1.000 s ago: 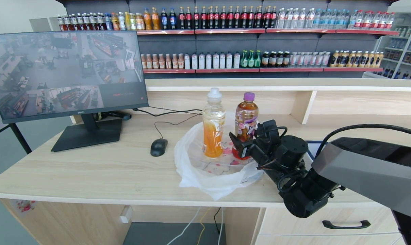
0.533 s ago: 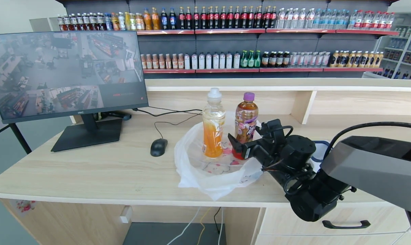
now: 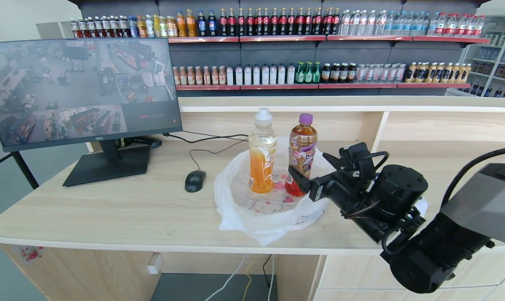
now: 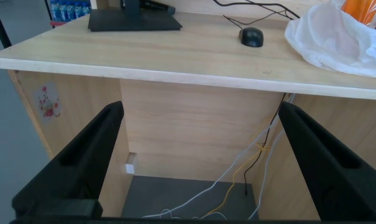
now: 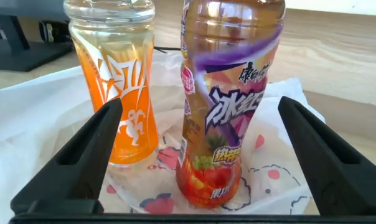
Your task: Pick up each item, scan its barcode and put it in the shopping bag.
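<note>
Now I see shopping bag (image 3: 252,219) near worktop (image 3: 110,209) front edge holding upright orange bottle (image 3: 262,156), purple-cap bottle (image 3: 302,146). Right end effector (image 3: 307,163), left end effector (image 4: 200,112): both spread apart.

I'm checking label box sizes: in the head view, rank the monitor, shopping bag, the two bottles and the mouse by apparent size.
1. monitor
2. shopping bag
3. white-capped bottle and purple-capped bottle, about alike
4. mouse
</note>
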